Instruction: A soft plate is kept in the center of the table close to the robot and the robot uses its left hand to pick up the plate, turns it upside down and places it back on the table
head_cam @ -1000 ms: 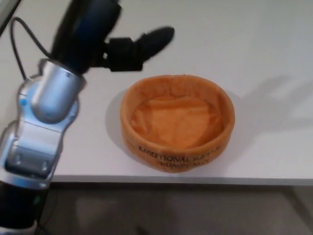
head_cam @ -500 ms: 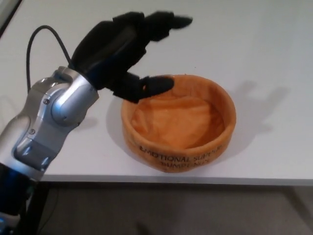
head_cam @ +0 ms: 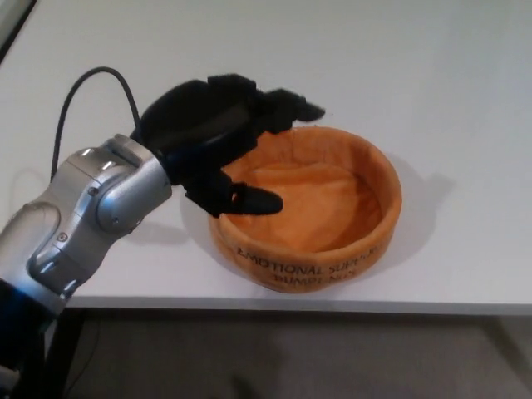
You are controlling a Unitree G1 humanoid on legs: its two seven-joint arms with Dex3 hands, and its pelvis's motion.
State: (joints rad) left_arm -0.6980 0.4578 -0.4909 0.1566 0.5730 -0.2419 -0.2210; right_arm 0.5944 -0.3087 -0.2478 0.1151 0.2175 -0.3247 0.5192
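One left hand (head_cam: 218,150), fingers spread, hovers over the orange plate's (head_cam: 332,258) left rim.

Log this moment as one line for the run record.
left hand: open, over plate rim | plate: upright on table, not gripped | right hand: not in view

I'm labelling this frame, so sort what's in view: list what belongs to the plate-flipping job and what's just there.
Job:
- plate, orange, soft, upright, near the table edge
- left hand, open, over the plate's left rim
- table, white

Just there:
- cable, black, looping behind the left arm
- floor below the table edge
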